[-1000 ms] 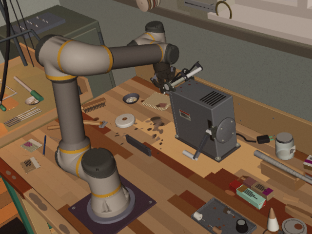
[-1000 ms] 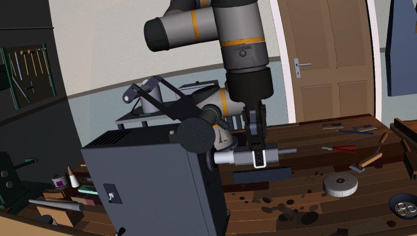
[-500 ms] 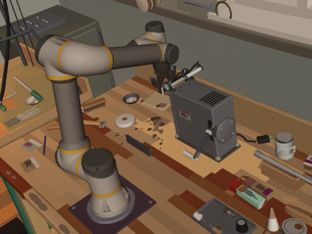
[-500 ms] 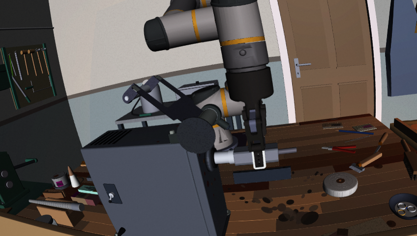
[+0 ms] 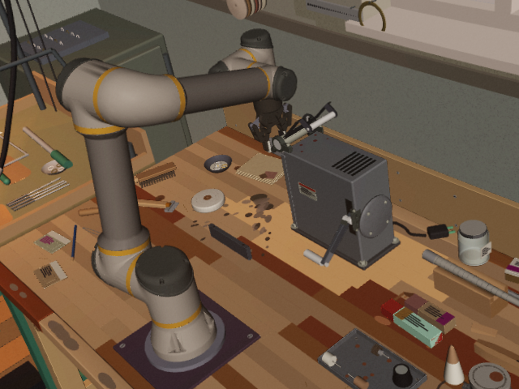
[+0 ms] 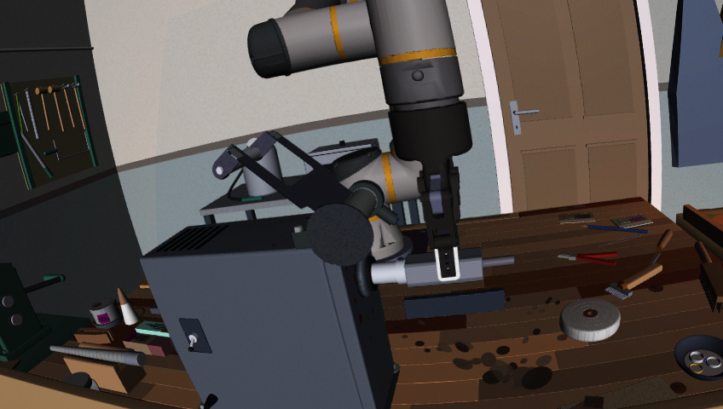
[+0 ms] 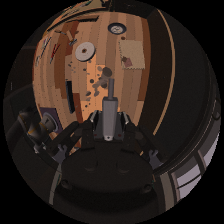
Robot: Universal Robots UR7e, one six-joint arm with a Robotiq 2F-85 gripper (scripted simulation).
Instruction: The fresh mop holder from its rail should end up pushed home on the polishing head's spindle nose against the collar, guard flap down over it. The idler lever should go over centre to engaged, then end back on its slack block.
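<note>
The grey ribbed mop holder (image 6: 441, 267) (image 7: 109, 116) sits level on the spindle nose (image 6: 386, 272) that sticks out of the dark polishing head (image 5: 335, 192), its thin stub pointing away from the machine. My gripper (image 6: 446, 263) (image 7: 109, 123) (image 5: 268, 136) hangs straight down over the holder's middle and is open around it, holding nothing. The guard flap (image 6: 284, 172) stands raised above the head on its dark arms. The idler lever (image 5: 331, 247) slants down from the head's side to its white handle near the bench.
The polishing head's housing rises right beside the gripper. Below lie the empty dark rail (image 6: 454, 304), a white buffing wheel (image 6: 590, 318), a small bowl (image 5: 218, 163) and a sanding sheet (image 5: 260, 167). A raised ledge (image 5: 419, 176) bounds the bench's far side.
</note>
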